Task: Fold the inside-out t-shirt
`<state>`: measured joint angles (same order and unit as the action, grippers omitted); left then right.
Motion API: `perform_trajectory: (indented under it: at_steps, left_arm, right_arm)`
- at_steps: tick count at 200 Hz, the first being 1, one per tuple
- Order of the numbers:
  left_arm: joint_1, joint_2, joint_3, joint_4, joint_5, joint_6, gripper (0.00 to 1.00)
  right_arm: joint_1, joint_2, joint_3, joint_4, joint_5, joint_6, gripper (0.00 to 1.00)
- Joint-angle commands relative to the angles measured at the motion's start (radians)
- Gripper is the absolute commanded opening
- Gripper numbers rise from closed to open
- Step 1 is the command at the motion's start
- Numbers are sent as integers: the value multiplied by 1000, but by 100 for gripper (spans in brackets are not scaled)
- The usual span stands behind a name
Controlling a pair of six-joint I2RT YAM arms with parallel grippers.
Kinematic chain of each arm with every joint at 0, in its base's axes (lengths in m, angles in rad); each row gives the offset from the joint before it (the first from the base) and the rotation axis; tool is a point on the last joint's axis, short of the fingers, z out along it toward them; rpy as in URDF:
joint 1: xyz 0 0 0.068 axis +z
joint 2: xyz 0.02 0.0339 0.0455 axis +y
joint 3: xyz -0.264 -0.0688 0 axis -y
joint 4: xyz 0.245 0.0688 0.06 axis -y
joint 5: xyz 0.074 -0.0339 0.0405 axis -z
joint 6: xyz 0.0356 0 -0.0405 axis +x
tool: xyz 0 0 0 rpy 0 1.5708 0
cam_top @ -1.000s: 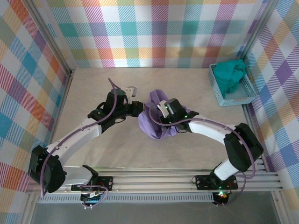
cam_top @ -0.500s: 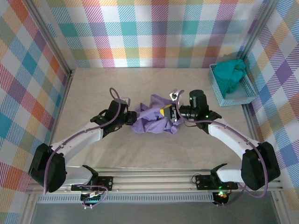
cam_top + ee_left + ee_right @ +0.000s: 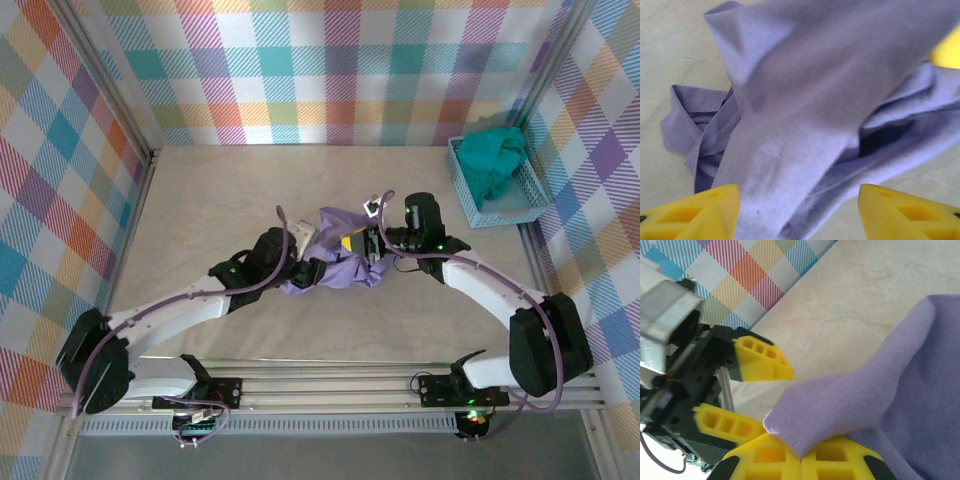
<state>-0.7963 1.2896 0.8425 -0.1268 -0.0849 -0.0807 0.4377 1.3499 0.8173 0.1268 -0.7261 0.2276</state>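
The inside-out t-shirt lies crumpled in a lavender heap at the table's middle. My right gripper is at the heap's right side. In the right wrist view the right gripper is shut, pinching a folded edge of the t-shirt. My left gripper sits at the heap's left edge. In the left wrist view the left gripper stands open, its yellow fingertips wide apart, and a band of the t-shirt runs between them. The left gripper's fingers also appear apart in the right wrist view.
A light blue basket stands at the back right with a teal-green garment in it. Plaid walls close the table on three sides. Bare tabletop lies left of and behind the heap.
The left gripper has opened and let go of the cloth, and its arm slid toward the front. The right gripper shut on a shirt edge and lifted it.
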Motion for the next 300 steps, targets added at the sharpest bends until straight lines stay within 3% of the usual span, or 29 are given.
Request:
perform_trajectory:
  at_steps: [1,33,46,55,81,89,114,129,140,173,198,219,240,268,300]
  left_arm:
    - [-3,87,70,19,-22,73,65]
    - [-1,230,164,38,55,98,66]
    - [12,288,199,42,65,93,61]
    - [27,320,225,50,93,83,53]
    - [58,340,286,33,255,45,9]
    - [65,332,294,11,308,34,0]
    - [96,274,322,-96,520,-48,0]
    - [97,221,325,-143,546,-109,0]
    - [99,182,321,-191,538,-163,0]
    - [109,106,316,-220,498,-307,0]
    - [122,88,325,-228,499,-378,0]
    - [146,77,321,-209,542,-429,0]
    - [171,74,320,-191,598,-471,0]
    - [180,69,326,-192,635,-485,0]
    - [183,54,319,-203,629,-479,0]
  right_arm:
    - [-7,-9,21,3,-37,-16,0]
    - [-9,-32,16,-45,-30,-57,0]
    - [-13,-48,9,-74,-19,-85,0]
    - [-19,-61,1,-96,-12,-106,0]
    - [-41,-108,-22,-170,100,-147,0]
    - [-42,-123,-20,-198,170,-152,0]
    - [-33,-121,45,-348,535,-105,9]
    - [6,-98,90,-435,727,-124,18]
    - [31,-98,95,-453,787,-135,22]
    - [72,-189,58,-431,673,-137,43]
    - [140,-330,-19,-385,615,-157,49]
    - [201,-428,-95,-325,547,-194,49]
    - [256,-449,-141,-255,475,-218,42]
    - [319,-320,-111,-174,446,-201,36]
    - [320,-170,-58,-114,530,-135,27]
